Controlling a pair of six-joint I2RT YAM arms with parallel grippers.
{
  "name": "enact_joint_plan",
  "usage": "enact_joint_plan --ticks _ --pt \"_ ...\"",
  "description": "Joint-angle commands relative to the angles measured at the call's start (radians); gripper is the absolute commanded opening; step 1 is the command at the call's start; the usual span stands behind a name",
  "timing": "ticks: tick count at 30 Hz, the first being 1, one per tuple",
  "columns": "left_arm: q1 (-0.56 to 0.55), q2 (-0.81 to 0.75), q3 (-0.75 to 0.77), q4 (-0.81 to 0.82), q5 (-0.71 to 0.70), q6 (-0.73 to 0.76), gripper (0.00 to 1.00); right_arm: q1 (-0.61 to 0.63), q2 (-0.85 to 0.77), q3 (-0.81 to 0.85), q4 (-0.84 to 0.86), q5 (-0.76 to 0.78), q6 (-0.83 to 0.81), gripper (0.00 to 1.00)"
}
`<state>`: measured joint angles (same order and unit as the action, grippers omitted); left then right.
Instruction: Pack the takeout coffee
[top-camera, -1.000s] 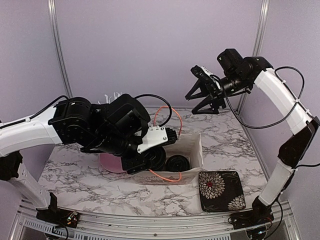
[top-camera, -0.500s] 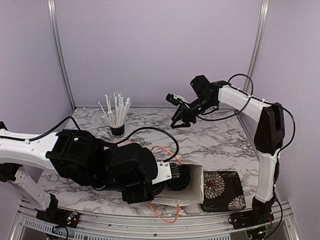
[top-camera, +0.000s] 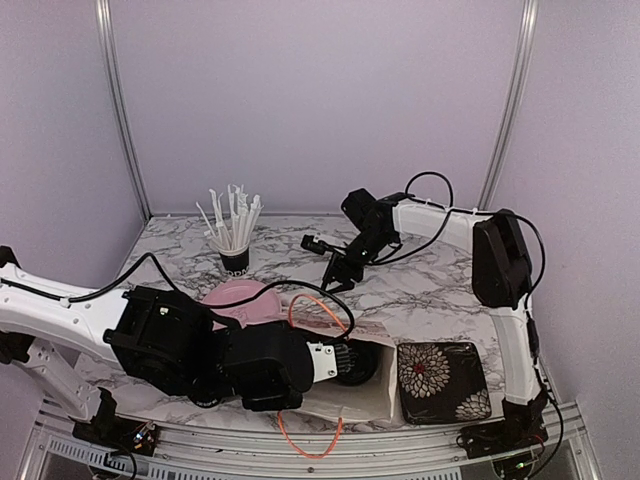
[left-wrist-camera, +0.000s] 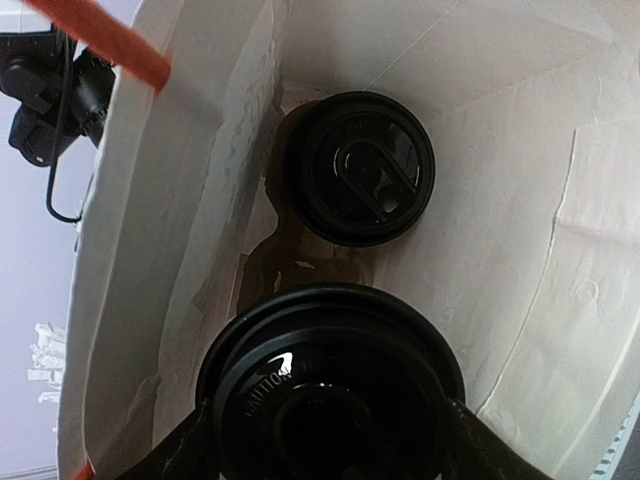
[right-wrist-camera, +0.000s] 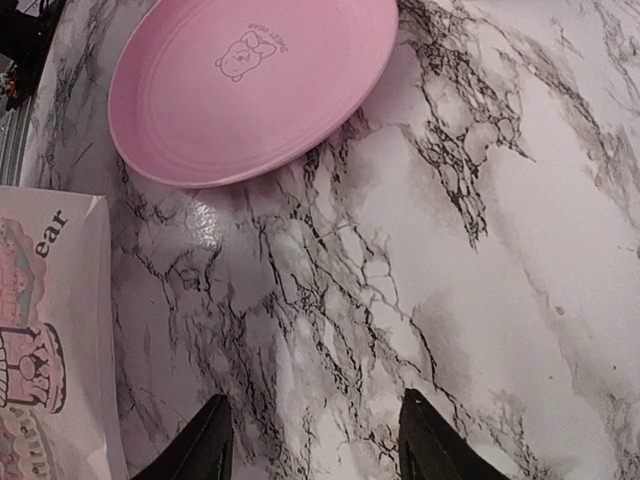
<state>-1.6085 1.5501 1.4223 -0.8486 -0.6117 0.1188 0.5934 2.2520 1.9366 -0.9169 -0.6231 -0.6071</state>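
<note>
Two takeout coffee cups with black lids stand inside a white paper bag (left-wrist-camera: 500, 200). In the left wrist view the near cup (left-wrist-camera: 330, 370) fills the bottom of the frame, and my left gripper (left-wrist-camera: 330, 440) is shut on it, a finger pressed against each side of the lid. The second cup (left-wrist-camera: 360, 168) sits deeper in the bag, apart from the first. From above, the bag (top-camera: 365, 400) lies near the front edge with the left gripper (top-camera: 345, 362) reaching into it. My right gripper (right-wrist-camera: 315, 440) hangs open over bare marble, holding nothing, and shows at mid-table (top-camera: 335, 270) in the top view.
A pink plate (top-camera: 240, 295) lies left of centre, also in the right wrist view (right-wrist-camera: 250, 85). A black cup of white sticks (top-camera: 235, 250) stands at the back left. A black floral tray (top-camera: 443, 380) sits at the front right. Orange bag handles (top-camera: 310, 440) loop over the near edge.
The left arm has pulled the bag, with the cups in it, toward the near edge. The right arm has swung down and left to just above the table, its jaws narrowing somewhat.
</note>
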Motion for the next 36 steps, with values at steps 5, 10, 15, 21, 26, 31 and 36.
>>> enact_joint_plan --ticks 5,10,15,21,26,31,36 --pt "-0.009 -0.082 -0.098 0.149 -0.049 0.116 0.52 0.035 0.089 0.07 -0.034 -0.002 0.019 0.54" --pt "-0.009 -0.092 -0.173 0.224 -0.056 0.174 0.53 0.062 0.131 0.071 -0.063 -0.034 0.011 0.53" --pt "-0.008 -0.104 -0.202 0.266 -0.056 0.21 0.54 0.088 0.152 0.066 -0.088 -0.062 -0.005 0.52" --pt "-0.007 -0.081 -0.208 0.27 -0.055 0.237 0.55 0.097 0.164 0.065 -0.102 -0.106 -0.016 0.51" --pt "-0.005 -0.066 -0.21 0.27 -0.074 0.257 0.55 0.105 0.171 0.062 -0.114 -0.114 -0.021 0.49" --pt "0.003 -0.041 -0.204 0.27 -0.078 0.281 0.56 0.109 0.172 0.052 -0.117 -0.123 -0.023 0.49" --pt "0.015 -0.025 -0.203 0.27 -0.064 0.292 0.56 0.113 0.169 0.048 -0.127 -0.142 -0.034 0.47"
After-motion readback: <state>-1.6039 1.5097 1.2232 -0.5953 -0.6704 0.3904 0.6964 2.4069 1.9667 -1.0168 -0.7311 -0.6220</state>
